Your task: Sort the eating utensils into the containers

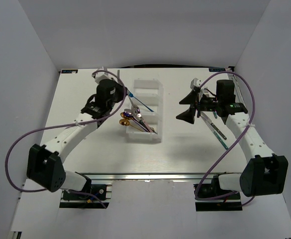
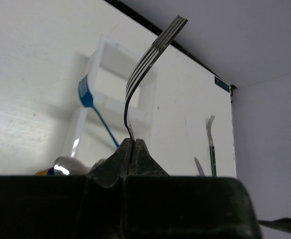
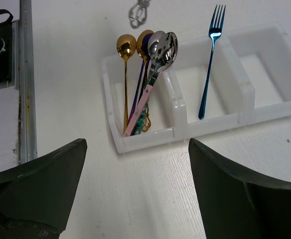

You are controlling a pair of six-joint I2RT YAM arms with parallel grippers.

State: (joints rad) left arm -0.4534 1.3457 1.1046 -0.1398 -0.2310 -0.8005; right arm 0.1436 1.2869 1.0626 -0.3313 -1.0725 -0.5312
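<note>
My left gripper is shut on the stem of a silver fork, held with its tines up, beside the left side of the white organiser tray. In the top view the left gripper sits by the tray's far end. Several spoons, gold, purple and silver, lean in the tray's end compartment. A blue fork lies in the compartment beside it. My right gripper is open and empty over bare table right of the tray; it also shows in the top view.
A teal-handled fork and a knife lie on the table to the right of the tray, under my right arm in the top view. White walls enclose the table. Purple cables loop off both arms.
</note>
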